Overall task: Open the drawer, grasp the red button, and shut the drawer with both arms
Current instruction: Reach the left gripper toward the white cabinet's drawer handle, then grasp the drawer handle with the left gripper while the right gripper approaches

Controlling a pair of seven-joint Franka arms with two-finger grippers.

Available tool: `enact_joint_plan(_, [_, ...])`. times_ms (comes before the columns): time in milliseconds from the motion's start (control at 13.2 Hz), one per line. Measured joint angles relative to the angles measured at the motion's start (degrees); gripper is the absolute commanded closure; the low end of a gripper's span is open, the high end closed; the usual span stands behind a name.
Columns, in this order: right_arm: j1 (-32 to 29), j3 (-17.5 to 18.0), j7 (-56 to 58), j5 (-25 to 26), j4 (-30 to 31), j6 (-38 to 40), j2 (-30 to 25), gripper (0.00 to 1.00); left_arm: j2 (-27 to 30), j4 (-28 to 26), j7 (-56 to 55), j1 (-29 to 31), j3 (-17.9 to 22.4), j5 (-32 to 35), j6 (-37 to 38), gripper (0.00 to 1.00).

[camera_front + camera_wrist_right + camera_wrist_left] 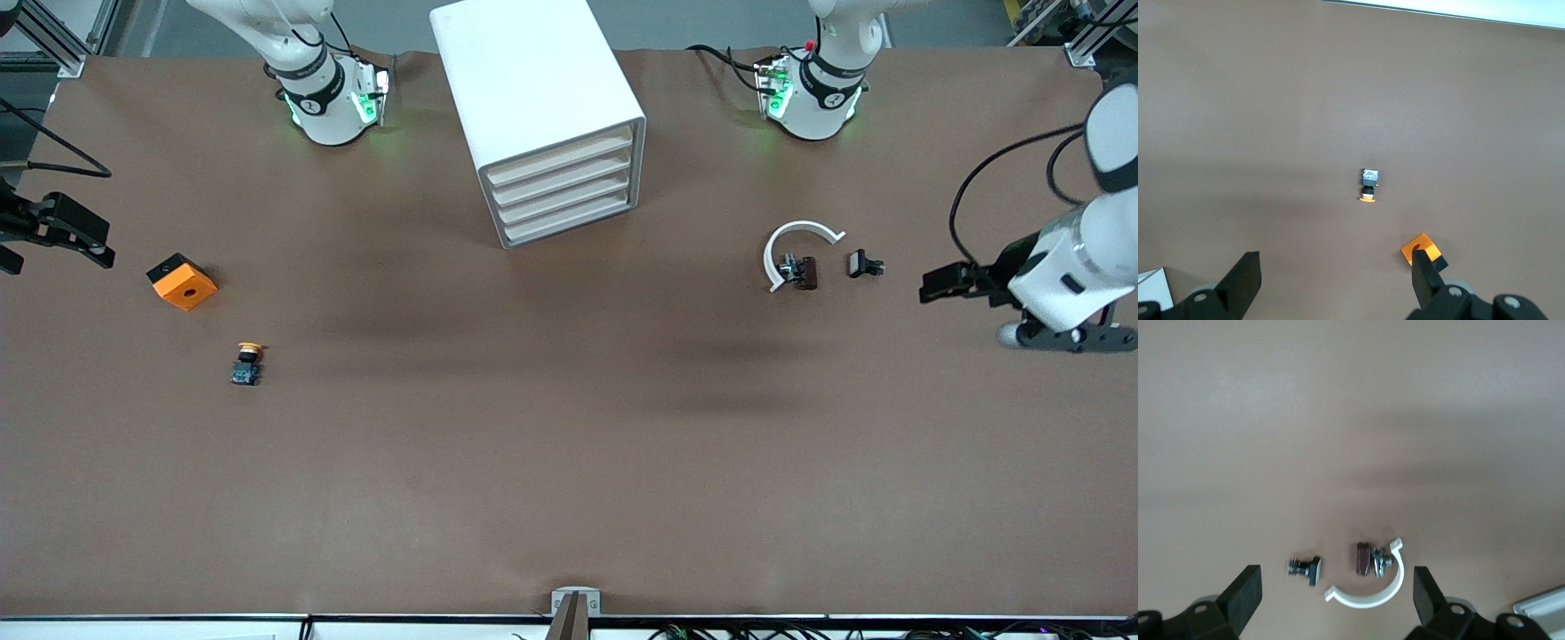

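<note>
All four drawers (pixel 569 191) in the cabinet (pixel 538 111) sit shut, so the red button isn't visible, presumably inside. Left gripper (pixel 1338 597) over the white clip (pixel 1368 590), right gripper (pixel 1335 280) near the orange cube (pixel 1421 250): fingers wide open, empty, clear of the table.

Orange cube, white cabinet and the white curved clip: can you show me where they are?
orange cube (pixel 182 282), front view, on its top face beside the hole.
white cabinet (pixel 533 80), front view, on its top panel.
white curved clip (pixel 797 231), front view, on its arc.
</note>
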State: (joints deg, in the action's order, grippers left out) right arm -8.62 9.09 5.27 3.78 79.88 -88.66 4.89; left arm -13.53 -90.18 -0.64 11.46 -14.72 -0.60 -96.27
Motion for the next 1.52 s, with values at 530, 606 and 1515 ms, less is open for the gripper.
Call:
enact_joint_plan(530, [0.21,0.22,0.02,0.0,-0.01,-0.15,0.0,0.0,-6.44,-0.16,-26.8,-7.9,-0.88,-0.12,-3.99,0.0])
enact_joint_plan(606, [0.25,0.24,0.02,0.0,-0.01,-0.32,0.0,0.0,-7.15,-0.18,-32.35,-9.8,-0.93,-0.12,-4.52,0.0])
enact_joint_plan(1515, [0.83,0.25,0.08,0.0,0.3,-0.71,5.97,0.0,-22.87,5.87,-94.27,-26.48,-1.19,-1.67,-6.87,0.0])
